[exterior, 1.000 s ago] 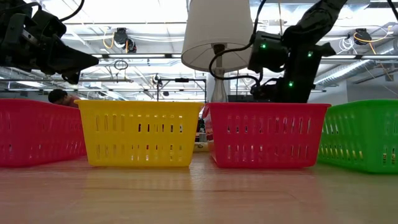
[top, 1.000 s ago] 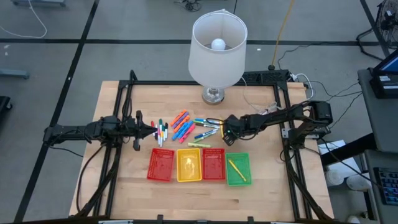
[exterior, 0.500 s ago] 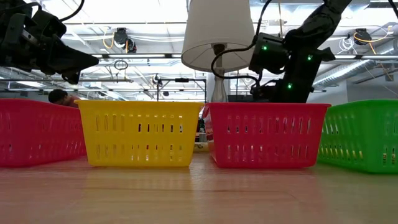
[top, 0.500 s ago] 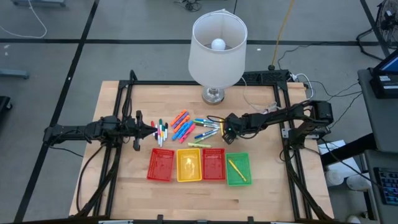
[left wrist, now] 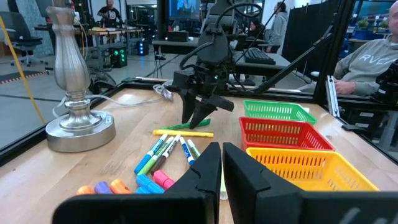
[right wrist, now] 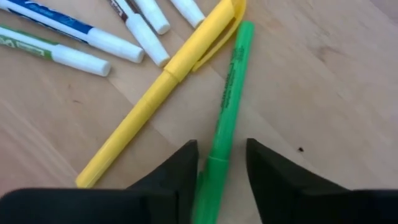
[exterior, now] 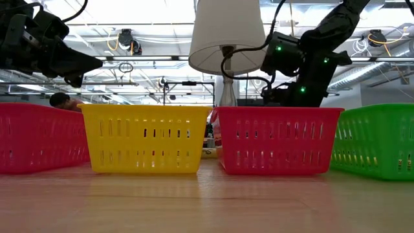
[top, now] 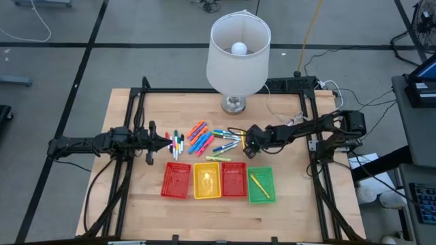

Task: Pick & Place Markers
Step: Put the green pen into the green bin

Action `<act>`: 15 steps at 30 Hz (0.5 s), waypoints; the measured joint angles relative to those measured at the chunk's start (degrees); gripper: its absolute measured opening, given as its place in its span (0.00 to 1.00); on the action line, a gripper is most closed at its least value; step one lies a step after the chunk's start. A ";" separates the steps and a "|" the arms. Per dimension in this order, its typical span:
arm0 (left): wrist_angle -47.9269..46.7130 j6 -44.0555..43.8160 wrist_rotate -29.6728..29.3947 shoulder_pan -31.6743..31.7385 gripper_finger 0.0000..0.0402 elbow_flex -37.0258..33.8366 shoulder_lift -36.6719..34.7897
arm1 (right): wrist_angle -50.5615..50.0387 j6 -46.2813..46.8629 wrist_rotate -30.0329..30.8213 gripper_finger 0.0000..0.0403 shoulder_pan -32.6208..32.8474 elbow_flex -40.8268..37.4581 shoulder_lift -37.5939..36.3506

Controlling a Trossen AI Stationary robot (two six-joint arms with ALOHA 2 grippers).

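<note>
Between right gripper [right wrist: 219, 163] jaws — green marker [right wrist: 226, 118], w/ small gaps.

Grey floor [top: 82, 41], lit lamp [top: 238, 47], ceiling lights [exterior: 129, 13].

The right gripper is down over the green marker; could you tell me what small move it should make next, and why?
Probably finish closing, then lift. The right gripper has its fingers on either side of the green marker, not yet pinching it. The yellow marker lies just beside, so lift straight up.
</note>
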 joint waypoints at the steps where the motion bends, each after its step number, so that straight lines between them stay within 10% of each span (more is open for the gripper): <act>1: -0.02 -0.01 0.00 0.01 0.05 0.00 0.02 | -0.04 0.00 -0.15 0.27 0.00 -0.02 0.00; 15: 0.00 0.00 0.00 -0.01 0.05 0.00 0.01 | -0.26 -0.64 -0.47 0.08 0.00 -0.02 0.04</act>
